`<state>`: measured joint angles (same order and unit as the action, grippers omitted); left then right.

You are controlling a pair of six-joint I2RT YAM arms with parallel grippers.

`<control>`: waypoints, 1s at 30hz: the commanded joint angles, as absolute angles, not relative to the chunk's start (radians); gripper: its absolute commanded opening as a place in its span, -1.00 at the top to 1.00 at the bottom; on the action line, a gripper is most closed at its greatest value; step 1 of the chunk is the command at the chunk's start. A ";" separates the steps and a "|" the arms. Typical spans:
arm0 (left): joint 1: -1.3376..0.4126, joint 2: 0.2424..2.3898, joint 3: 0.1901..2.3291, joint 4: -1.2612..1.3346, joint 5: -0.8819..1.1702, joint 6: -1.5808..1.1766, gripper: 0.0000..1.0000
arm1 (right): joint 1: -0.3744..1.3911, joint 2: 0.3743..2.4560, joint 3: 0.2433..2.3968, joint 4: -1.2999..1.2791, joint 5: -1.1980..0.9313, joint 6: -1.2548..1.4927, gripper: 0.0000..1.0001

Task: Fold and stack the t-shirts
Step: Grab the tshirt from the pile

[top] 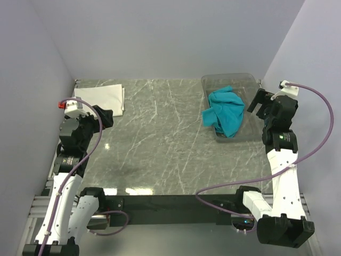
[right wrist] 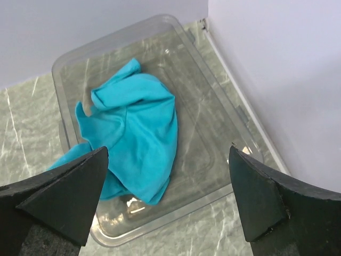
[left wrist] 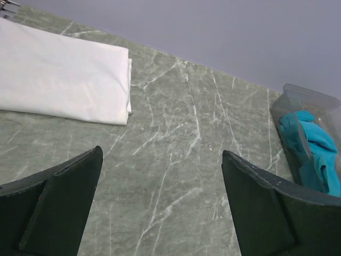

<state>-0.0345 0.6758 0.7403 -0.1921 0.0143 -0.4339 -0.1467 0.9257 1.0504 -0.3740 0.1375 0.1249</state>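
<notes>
The right gripper [right wrist: 168, 157] hangs released and empty, jaws spread wide, high up and to the right of the crumpled teal-blue cloth t-shirt [right wrist: 136, 133]. The shirt lies bunched in the clear rectangular plastic bin [right wrist: 205, 114] beneath it, with 1 edge seeming to spill over the rim on the gripper's left. The step in hand looks to be lifting this shirt out. It would be best to descend onto the raised ridge of folds, pinch only 1 or 2 layers, and lift high enough that the trailing cloth clears the rim without dragging the light bin. The left gripper [left wrist: 162, 154] is also released and empty. The folded white cloth t-shirt [left wrist: 58, 74] lies ahead of it, to its left, on the grey marbled worktop [left wrist: 176, 133].
</notes>
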 commanded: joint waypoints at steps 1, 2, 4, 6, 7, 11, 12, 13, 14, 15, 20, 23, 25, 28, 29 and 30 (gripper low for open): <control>-0.037 0.670 0.773 -0.167 0.052 -0.437 -0.99 | -0.147 0.927 1.089 -0.370 0.100 0.102 -1.00; -0.037 0.669 0.772 -0.161 0.066 -0.439 -0.99 | -0.149 0.927 1.075 -0.356 0.004 0.013 -1.00; -0.037 0.675 0.772 -0.153 0.083 -0.445 -0.99 | -0.146 0.940 1.059 -0.371 -0.229 -0.172 -1.00; -0.037 0.683 0.772 -0.144 0.109 -0.445 -0.99 | -0.141 0.966 1.068 -0.514 -0.426 -0.427 -1.00; -0.037 0.684 0.770 -0.137 0.120 -0.440 -0.99 | -0.135 0.985 1.074 -0.528 -0.392 -0.396 -1.00; -0.037 0.686 0.758 -0.120 0.150 -0.439 -0.99 | -0.167 1.153 1.184 -0.667 -0.354 -0.350 -1.00; -0.037 0.684 0.755 -0.118 0.158 -0.442 -0.99 | -0.187 1.178 1.190 -0.672 -0.409 -0.348 -1.00; -0.037 0.686 0.752 -0.118 0.160 -0.445 -0.99 | -0.233 1.225 1.196 -0.676 -0.435 -0.347 -1.00; -0.037 0.686 0.750 -0.118 0.164 -0.446 -0.99 | -0.251 1.251 1.218 -0.686 -0.461 -0.341 -1.00; -0.037 0.684 0.749 -0.120 0.169 -0.451 -0.99 | -0.270 1.279 1.232 -0.692 -0.486 -0.341 -1.00; -0.037 0.673 0.729 -0.130 0.167 -0.460 -0.99 | -0.314 1.468 1.305 -0.712 -0.483 -0.364 -0.86; -0.037 0.664 0.707 -0.129 0.169 -0.471 -0.99 | -0.310 1.551 1.341 -0.727 -0.526 -0.373 -0.86; -0.037 0.660 0.700 -0.126 0.170 -0.477 -0.99 | -0.289 1.620 1.377 -0.742 -0.531 -0.364 -0.86; -0.037 0.664 0.692 -0.118 0.176 -0.486 -0.99 | -0.227 1.710 1.414 -0.730 -0.488 -0.345 -0.86; -0.037 0.667 0.696 -0.118 0.182 -0.488 -0.99 | -0.210 1.729 1.420 -0.724 -0.462 -0.341 -0.85; -0.037 0.676 0.699 -0.121 0.184 -0.486 -0.99 | -0.178 1.756 1.428 -0.721 -0.456 -0.336 -0.84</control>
<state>-0.0345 0.6731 0.6930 -0.1623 0.1577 -0.4698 -0.2478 1.7153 1.3750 -0.7197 -0.4751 -0.3477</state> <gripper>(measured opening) 0.995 0.925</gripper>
